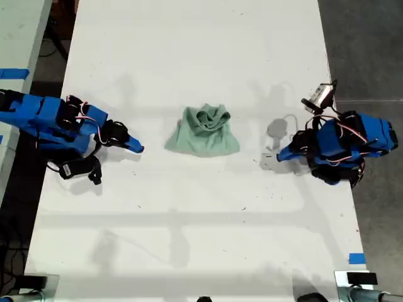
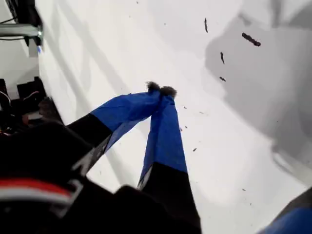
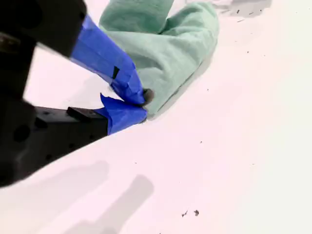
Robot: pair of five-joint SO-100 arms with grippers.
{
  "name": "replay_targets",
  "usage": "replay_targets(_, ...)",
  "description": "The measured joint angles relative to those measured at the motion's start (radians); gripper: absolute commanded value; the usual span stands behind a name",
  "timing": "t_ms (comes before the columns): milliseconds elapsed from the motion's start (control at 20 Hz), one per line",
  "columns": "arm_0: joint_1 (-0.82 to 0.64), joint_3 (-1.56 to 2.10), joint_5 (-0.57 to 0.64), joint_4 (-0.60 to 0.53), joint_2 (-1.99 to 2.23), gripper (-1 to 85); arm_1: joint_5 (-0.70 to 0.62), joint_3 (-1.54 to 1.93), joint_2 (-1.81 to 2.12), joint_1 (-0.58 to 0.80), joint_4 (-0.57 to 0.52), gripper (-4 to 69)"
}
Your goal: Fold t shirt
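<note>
No readable text

No lettering, label, brand, number or sign can be made out in any of the three views.

White table [image 1: 189, 239]; crumpled mint t shirt [image 1: 204, 132] lying at centre; small dark specks scattered on surface.

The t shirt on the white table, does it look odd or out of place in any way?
Yes. The t shirt lies bunched in a wrinkled heap at the middle of the table, not spread flat or neatly folded. Nothing looks spilled or torn.
</note>
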Motion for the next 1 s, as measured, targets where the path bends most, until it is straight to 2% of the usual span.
replay_targets(100,0.000,0.140,0.017,0.014,0.252,0.7,0.014,0.061,0.020,-0.025,-0.015,-1.2)
replay_targets(200,-0.021,0.222,0.046,0.106,0.499,0.7,0.021,0.083,0.023,-0.055,-0.046,-1.2)
replay_targets(300,-0.049,0.250,0.069,0.130,0.565,0.6,-0.006,0.114,0.058,-0.041,-0.078,-1.2)
replay_targets(550,-0.084,0.255,0.069,0.181,0.591,0.9,-0.052,0.360,0.129,-0.040,-0.282,-1.3)
replay_targets(700,-0.091,0.255,0.074,0.192,0.591,2.8,-0.066,0.390,0.133,0.015,-0.282,-1.3)
replay_targets(1000,-0.110,0.262,0.087,0.192,0.595,2.6,-0.069,0.393,0.133,0.014,-0.282,-1.3)
